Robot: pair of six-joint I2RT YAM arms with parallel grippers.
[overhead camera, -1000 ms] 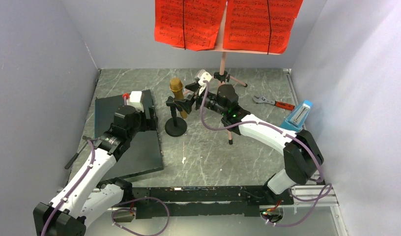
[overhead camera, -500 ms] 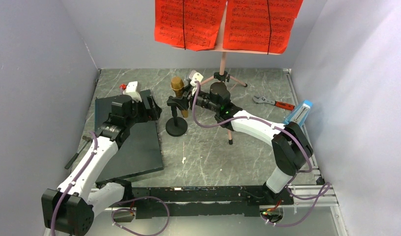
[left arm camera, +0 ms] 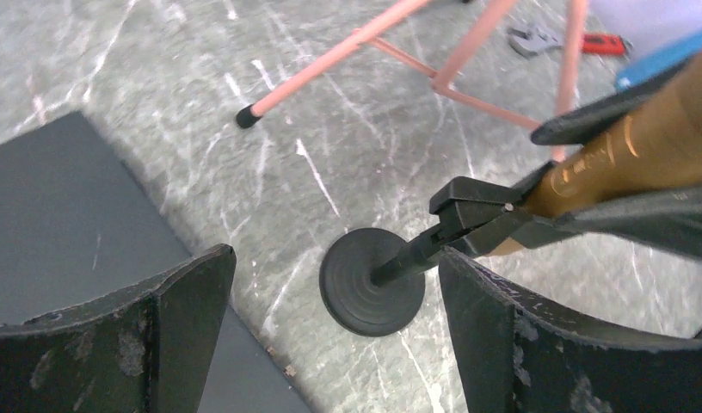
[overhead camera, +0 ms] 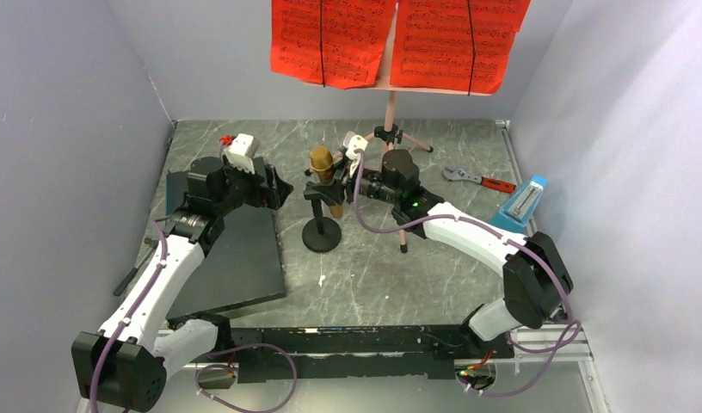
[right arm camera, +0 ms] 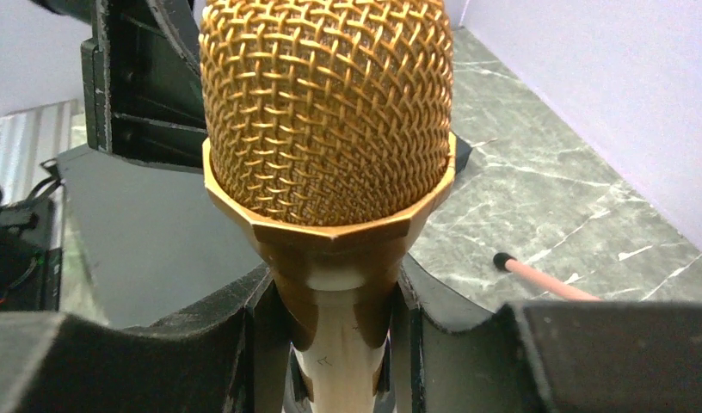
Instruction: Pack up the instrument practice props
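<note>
The gold microphone stands in its black clip on a round-base stand. My right gripper is shut on its handle just below the mesh head, with a finger pressed on each side. My left gripper is open just left of the stand, and the round base shows between its jaws. Behind, the pink music stand holds the red sheet-music pages. The small blue metronome sits at the right wall.
A large dark flat slab lies under my left arm. A red-handled wrench lies at the right, near the metronome. Pink tripod legs spread over the marble floor behind the microphone. Grey walls close in on three sides.
My right gripper has closed on the microphone, and the stand has shifted right and nearer. My left gripper has swung back and right toward the stand, still open.
</note>
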